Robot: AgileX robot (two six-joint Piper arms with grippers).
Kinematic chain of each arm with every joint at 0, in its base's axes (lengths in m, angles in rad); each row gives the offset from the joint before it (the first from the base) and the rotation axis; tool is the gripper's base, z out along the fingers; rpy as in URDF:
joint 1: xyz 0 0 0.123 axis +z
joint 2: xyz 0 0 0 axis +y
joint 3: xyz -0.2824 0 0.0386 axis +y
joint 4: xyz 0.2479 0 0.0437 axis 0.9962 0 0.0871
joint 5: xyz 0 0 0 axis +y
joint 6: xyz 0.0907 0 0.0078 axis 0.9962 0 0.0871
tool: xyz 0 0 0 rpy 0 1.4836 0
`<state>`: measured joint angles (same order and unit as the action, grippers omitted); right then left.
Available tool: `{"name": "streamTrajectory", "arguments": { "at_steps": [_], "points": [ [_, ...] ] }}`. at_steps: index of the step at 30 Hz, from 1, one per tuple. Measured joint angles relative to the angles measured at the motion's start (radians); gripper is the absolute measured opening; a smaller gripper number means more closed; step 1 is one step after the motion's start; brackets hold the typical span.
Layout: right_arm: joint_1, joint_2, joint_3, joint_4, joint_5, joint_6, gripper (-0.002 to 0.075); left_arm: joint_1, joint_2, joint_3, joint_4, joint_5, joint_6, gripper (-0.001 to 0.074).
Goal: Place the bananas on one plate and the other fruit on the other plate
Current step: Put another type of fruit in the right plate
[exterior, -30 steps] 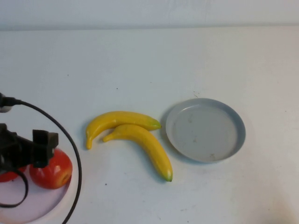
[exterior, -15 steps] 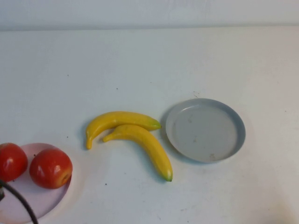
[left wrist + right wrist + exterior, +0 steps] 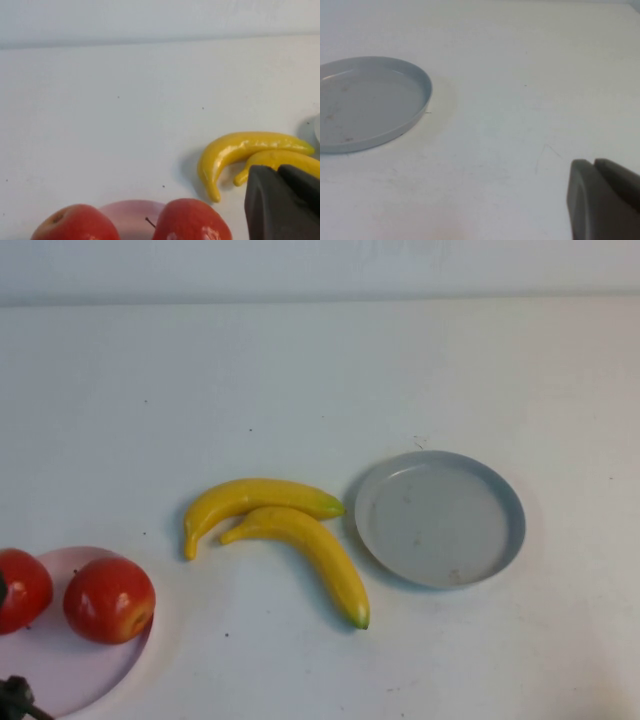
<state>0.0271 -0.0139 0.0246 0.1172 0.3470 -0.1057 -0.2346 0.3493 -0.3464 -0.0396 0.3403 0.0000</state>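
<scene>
The left gripper (image 3: 282,200) has its fingers pressed together on nothing, raised above the table (image 3: 300,380) near the pink plate's (image 3: 70,680) side. The right gripper (image 3: 600,200) is likewise closed and empty, over bare table beyond the grey plate's (image 3: 417,107) rim. Both apples (image 3: 108,600) sit on the pink plate at the table's near left edge, the second apple (image 3: 18,588) partly cut off by the frame. The two bananas (image 3: 255,498) lie touching in the middle, the lower banana (image 3: 315,555) pointing toward the near edge, just beside the grey plate (image 3: 500,550). Wide open table stretches behind everything.
</scene>
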Motion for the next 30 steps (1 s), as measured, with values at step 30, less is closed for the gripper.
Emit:
{"name": "streamTrajectory", "arguments": {
  "at_steps": [30],
  "points": [
    [0.000,0.000,0.000,0.000,0.000,0.000,-0.0017,0.156,-0.360,0.371,0.027,-0.118,0.015,0.0002]
  ]
}}
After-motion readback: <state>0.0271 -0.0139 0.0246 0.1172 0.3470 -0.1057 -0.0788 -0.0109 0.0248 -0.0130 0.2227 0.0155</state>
